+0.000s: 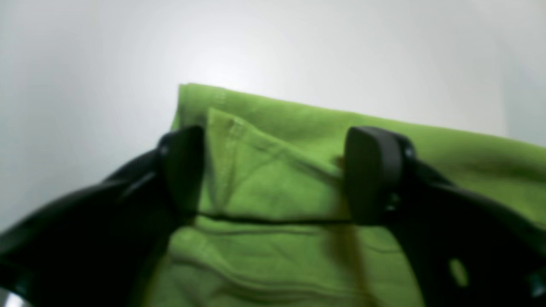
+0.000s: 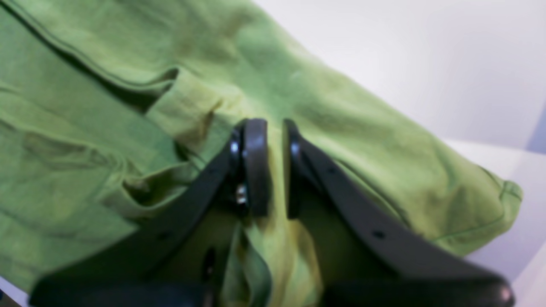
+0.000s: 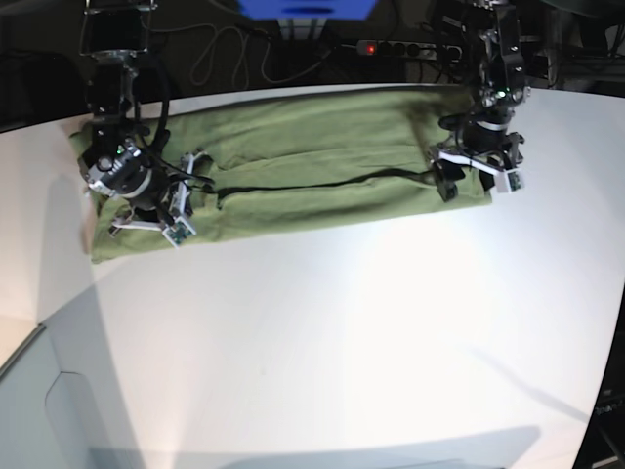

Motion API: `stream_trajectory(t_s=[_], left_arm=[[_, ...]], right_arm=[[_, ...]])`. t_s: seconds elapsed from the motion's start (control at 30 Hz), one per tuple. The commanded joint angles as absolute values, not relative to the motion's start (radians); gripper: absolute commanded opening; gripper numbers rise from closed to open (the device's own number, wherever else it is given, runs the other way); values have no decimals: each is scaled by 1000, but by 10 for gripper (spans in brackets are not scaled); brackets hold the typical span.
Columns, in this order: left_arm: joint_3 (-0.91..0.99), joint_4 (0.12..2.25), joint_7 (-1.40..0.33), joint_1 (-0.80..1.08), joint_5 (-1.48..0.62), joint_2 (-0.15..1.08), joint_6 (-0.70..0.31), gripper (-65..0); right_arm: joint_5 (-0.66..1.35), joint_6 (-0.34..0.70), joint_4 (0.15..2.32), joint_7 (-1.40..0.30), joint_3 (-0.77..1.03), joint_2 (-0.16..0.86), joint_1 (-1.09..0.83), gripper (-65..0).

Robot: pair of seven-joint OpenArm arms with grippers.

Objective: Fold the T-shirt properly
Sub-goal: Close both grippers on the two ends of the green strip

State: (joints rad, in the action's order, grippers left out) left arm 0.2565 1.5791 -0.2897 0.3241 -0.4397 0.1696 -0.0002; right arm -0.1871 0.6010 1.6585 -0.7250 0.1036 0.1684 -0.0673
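The green T-shirt (image 3: 312, 176) lies as a long folded band across the far part of the white table (image 3: 342, 322). At the band's right end my left gripper (image 3: 477, 181) points down onto the cloth. In the left wrist view, this left gripper (image 1: 277, 175) is open, its two black fingers (image 1: 371, 175) astride a raised, stitched fold of the T-shirt (image 1: 277, 128). Over the band's left end sits my right gripper (image 3: 181, 195). The right wrist view shows the right gripper (image 2: 275, 170) shut on a pinched ridge of the T-shirt (image 2: 85, 128), with fabric bunched below the fingers.
Behind the table run black cables and a power strip (image 3: 391, 47) with a red light. A blue object (image 3: 308, 10) stands at the top edge. The table's front left corner drops to a grey panel (image 3: 59, 410).
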Motion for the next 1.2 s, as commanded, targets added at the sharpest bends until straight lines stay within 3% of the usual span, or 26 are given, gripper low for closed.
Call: stream_trajectory(t_s=[0.0, 0.17, 0.33, 1.17], left_arm=[[260, 1598, -283, 328, -450, 179, -1, -281], [262, 1601, -280, 326, -452, 174, -1, -532], [263, 1601, -280, 326, -452, 173, 2, -646], [371, 1696, -289, 409, -453, 148, 1, -650]], right_arm=[[-179, 610, 1673, -707, 107, 176, -56, -611], [-179, 608, 1673, -707, 107, 176, -56, -611], [-179, 607, 1673, -707, 107, 176, -56, -611], [-179, 607, 1672, -707, 107, 170, -54, -611]])
